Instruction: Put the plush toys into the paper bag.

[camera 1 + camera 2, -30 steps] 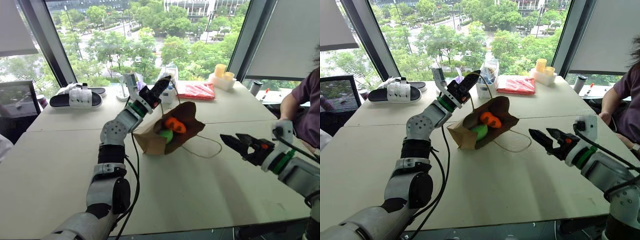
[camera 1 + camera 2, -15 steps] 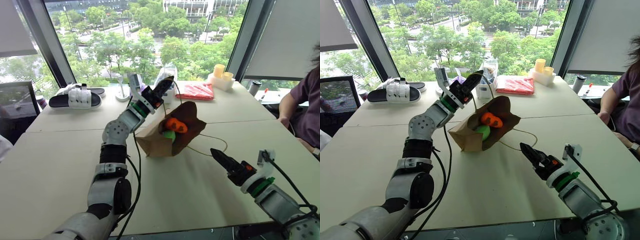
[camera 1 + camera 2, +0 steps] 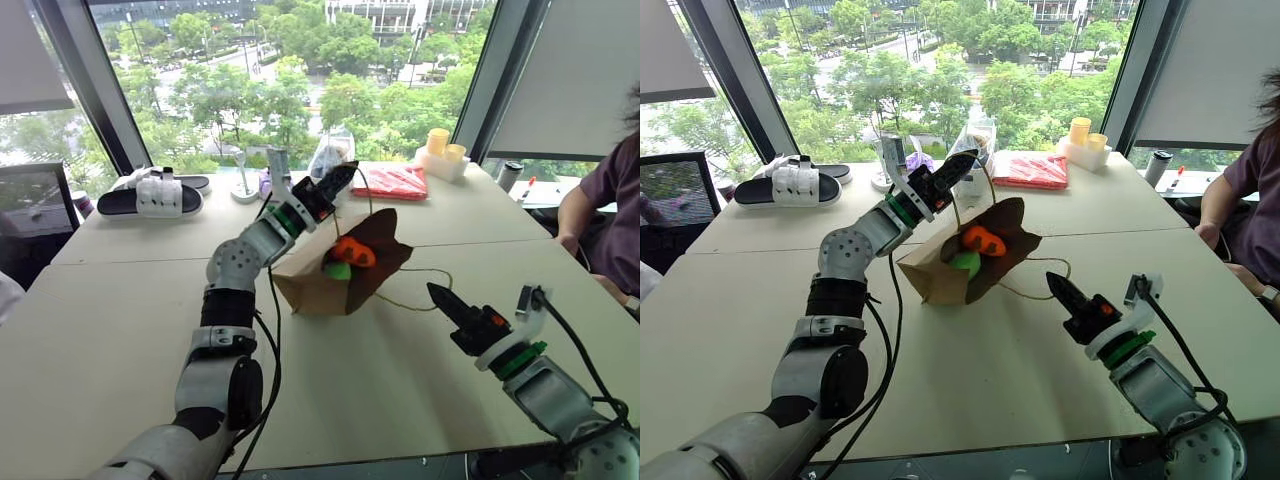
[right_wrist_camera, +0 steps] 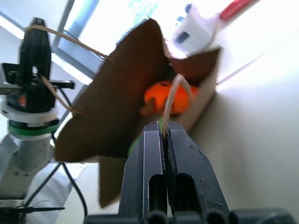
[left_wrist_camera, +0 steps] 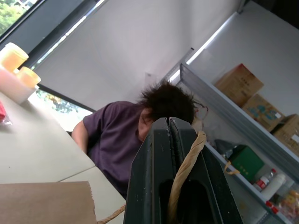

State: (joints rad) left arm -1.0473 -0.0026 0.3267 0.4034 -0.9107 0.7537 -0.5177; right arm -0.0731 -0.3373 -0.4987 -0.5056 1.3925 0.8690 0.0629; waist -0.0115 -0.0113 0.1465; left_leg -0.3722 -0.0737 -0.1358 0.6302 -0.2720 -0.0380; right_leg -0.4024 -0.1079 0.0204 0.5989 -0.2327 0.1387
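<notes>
Lying between both grippers, paper bag (image 3: 335, 275) holding plush toys (image 3: 350, 252), left gripper (image 3: 340, 180) and right gripper (image 3: 440, 297) each clamping a string handle (image 4: 172, 95)

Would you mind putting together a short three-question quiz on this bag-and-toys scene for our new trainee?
1. True or false: the orange plush toy lies on the table outside the paper bag.
2. What is the left gripper shut on?
A. a white sandal
B. a string handle of the bag
C. the green plush toy
3. Fill in: in the right wrist view, the right gripper is shut on the bag's other string ____.

Key
1. False: it sits in the bag's open mouth, beside the green plush toy.
2. B: the string handle runs between its closed fingers.
3. handle.
</notes>
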